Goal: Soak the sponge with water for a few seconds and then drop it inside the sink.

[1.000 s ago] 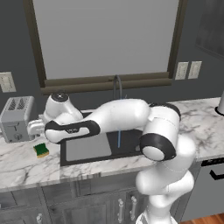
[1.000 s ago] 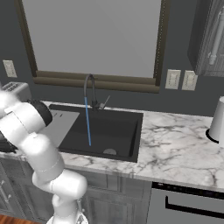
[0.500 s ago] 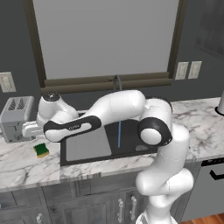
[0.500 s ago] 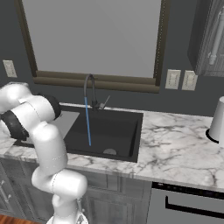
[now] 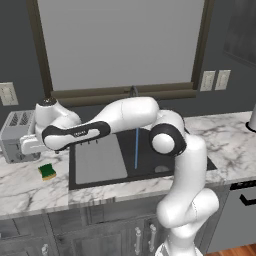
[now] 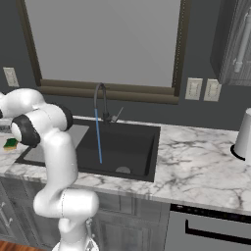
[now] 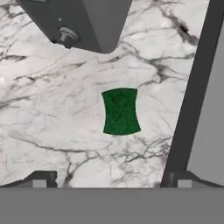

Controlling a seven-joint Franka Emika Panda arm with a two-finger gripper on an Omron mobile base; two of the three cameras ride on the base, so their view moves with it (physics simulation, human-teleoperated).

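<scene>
Your hand hangs wide over the sponge, nothing held yet.

Left base view: the sponge [image 5: 48,171] lies on the bench [image 5: 30,187] just below your hand [image 5: 31,146], toaster [image 5: 17,136] close behind it. Right base view: water [image 6: 98,138] runs into the sink [image 6: 128,144], well off from the hand. Hand view: sponge [image 7: 121,111] sits ahead, between the fingertips [image 7: 40,179]; descend skewed and you could clip the toaster or nudge the sponge away.

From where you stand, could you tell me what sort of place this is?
It looks like a home kitchen: a dark sink under a running faucet, a marble countertop with a toaster and a sponge.
</scene>
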